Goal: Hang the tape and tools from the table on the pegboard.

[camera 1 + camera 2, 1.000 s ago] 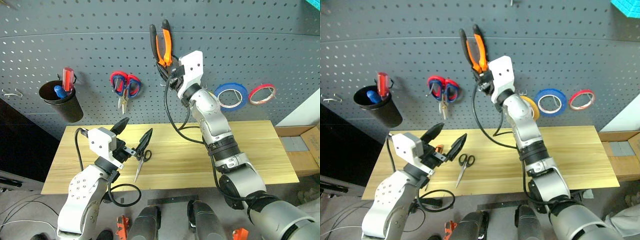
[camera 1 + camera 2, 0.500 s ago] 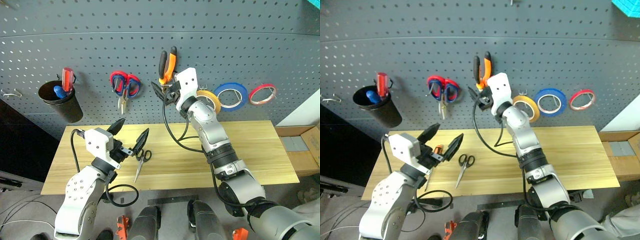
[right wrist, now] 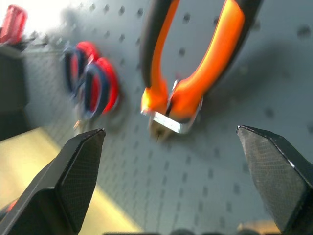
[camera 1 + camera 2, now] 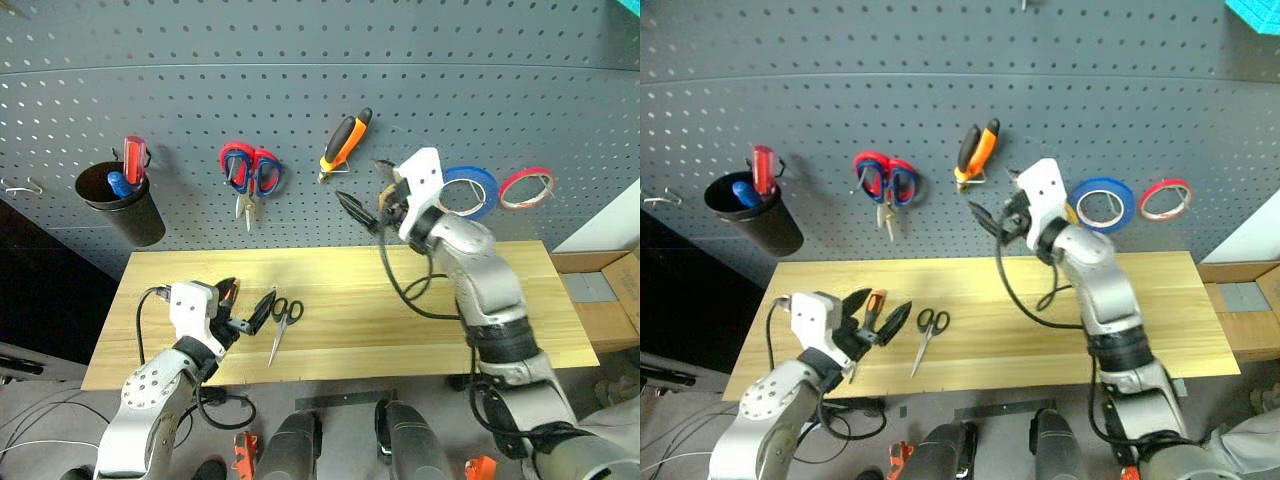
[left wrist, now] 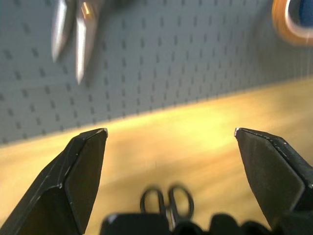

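Now the pliers (image 4: 344,141) hang on the pegboard (image 4: 420,60), handles up and tilted, nose caught on a hook, just beside the red-handled scissors (image 4: 250,172). The right hand (image 4: 372,205) sits just below and to the side of them, fingers spread wide, gripping nothing. The yellow tape (image 4: 1072,208) is on the board too, mostly hidden behind that hand, next to the blue ring (image 4: 469,190) and red ring (image 4: 524,186).

Step in hand, by my read: left arm goes for the next tool on the counter (image 4: 420,310). The left hand (image 4: 244,306) hangs low over the counter's left part near the front edge, fingers fully apart, empty. The small scissors (image 4: 280,322) lie flat just beside it, loops toward the board, blades toward the front edge. The screwdriver's (image 4: 872,308) orange handle shows betw. the left fingers in the right eye view; can't tell if it's touched.

To do it well:
- Pick one tool, don't straddle both; they lie close together.
- Scissors lie flat and thin, so come in w/ fingertips nearly scraping the wood and pinch across the loops or pivot, not the blades.
- Close slowly; thin steel may slide toward the front edge.
- Keep the right arm clear of the pliers so they don't get knocked off the hook.
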Robot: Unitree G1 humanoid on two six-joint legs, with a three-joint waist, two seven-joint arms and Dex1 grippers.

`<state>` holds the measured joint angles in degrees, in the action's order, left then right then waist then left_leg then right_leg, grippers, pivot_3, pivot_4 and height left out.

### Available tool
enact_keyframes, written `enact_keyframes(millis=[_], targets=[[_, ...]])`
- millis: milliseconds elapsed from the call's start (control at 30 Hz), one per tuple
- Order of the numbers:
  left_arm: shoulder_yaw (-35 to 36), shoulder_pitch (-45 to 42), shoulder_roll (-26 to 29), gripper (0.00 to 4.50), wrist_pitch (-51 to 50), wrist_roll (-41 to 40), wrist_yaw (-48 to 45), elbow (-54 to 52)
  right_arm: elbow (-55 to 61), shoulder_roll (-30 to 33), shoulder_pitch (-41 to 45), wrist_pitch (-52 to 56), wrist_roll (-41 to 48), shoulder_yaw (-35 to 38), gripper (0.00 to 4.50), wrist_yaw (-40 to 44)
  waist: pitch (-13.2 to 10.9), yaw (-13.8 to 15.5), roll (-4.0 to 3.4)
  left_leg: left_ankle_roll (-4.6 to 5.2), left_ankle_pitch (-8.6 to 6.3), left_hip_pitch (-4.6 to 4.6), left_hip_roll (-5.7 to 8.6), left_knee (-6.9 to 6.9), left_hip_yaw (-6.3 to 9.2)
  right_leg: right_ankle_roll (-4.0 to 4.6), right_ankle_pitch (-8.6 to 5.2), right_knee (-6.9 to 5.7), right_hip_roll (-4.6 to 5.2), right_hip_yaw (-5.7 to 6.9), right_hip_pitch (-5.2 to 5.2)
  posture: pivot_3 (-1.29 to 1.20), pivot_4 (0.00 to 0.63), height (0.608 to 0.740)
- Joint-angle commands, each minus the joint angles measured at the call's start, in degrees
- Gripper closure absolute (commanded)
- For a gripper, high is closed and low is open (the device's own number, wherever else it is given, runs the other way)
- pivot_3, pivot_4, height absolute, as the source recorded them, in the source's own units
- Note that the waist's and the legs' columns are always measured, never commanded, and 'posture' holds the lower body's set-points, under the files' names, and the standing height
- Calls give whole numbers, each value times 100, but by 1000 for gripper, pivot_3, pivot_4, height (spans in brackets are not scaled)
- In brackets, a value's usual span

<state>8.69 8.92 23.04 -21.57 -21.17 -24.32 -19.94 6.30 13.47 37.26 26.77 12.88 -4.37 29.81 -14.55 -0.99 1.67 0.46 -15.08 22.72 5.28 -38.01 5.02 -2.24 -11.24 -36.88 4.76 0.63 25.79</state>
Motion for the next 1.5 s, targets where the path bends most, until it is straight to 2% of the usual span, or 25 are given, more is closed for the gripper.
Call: enact_keyframes(millis=[33, 133, 200, 367, 567, 767, 1100, 1200, 1300, 1500], targets=[[-205, 80, 130, 0, -289, 139, -39, -32, 781, 228, -372, 670, 463, -107, 25, 358, 0, -45, 0, 1, 0, -1, -2, -1, 1, 0, 0, 0, 0, 0, -2, -45, 218, 740], [-462, -80, 186, 0, -828, 375, 184, 58, 1198, 747, -959, 1109, 609, -780, 25, 1033, 2, -59, 2, 4, -2, -2, -1, -3, 1, -1, -1, 2, 5, 2, -8, -47, 223, 740], [-631, -203, 226, 0, -1133, 566, 303, 160, 1245, 805, -1222, 1275, 671, -1001, 25, 1115, 2, -66, 3, 5, -3, -4, 0, -3, 1, -2, -1, 1, 6, 4, -10, -46, 229, 740], [-983, -783, 363, 0, -2101, 955, 514, 742, 1211, 1145, -1834, 883, 311, -1766, 25, 1510, 1, -76, 4, 6, -3, -14, 0, -7, -6, -4, -2, 0, 8, 8, -19, -42, 248, 740], [-1180, -1317, 398, 0, -2447, 1034, 341, 1338, 1302, 1130, -2049, 843, 261, -1831, 25, 1446, 0, -73, 6, 6, -3, -22, 0, -7, -4, -8, -4, 2, 10, 10, -26, -55, 258, 740], [-1247, -1721, 45, 0, -2847, 1074, 494, 1917, 1434, 1143, -2129, 947, 220, -1862, 25, 1396, -1, -72, 6, 4, -3, -21, 2, -7, -2, -8, -3, 3, 15, 11, -27, -72, 255, 740], [-1594, -1923, -372, 0, -3609, 1706, 1261, 2148, 1461, 1145, -2162, 994, 186, -1842, 25, 1329, 0, -75, 6, 4, -4, -65, 2, -5, 1, -38, -22, 5, 18, 5, -68, -85, 256, 740], [-1463, -1963, -440, 0, -3788, 1819, 1497, 2298, 1462, 1115, -2162, 1026, 222, -1838, 25, 1321, 1, -77, 5, 5, -4, -76, 2, -2, 1, -42, -24, 5, 18, 5, -78, -83, 254, 740], [-1418, -2005, -463, 537, -3894, 1882, 1631, 2426, 1425, 1088, -2148, 1011, 202, -1862, 0, 1313, 3, -78, 5, 4, -4, -85, 2, -2, 0, -44, -26, 5, 18, 5, -86, -82, 253, 740], [-1402, -2076, -567, 2524, -4098, 1954, 1838, 2572, 1339, 1071, -2080, 982, 207, -1807, 0, 1335, 6, -83, 1, 4, -5, -89, 2, -1, -1, -54, -31, 5, 18, 5, -89, -77, 253, 740]])
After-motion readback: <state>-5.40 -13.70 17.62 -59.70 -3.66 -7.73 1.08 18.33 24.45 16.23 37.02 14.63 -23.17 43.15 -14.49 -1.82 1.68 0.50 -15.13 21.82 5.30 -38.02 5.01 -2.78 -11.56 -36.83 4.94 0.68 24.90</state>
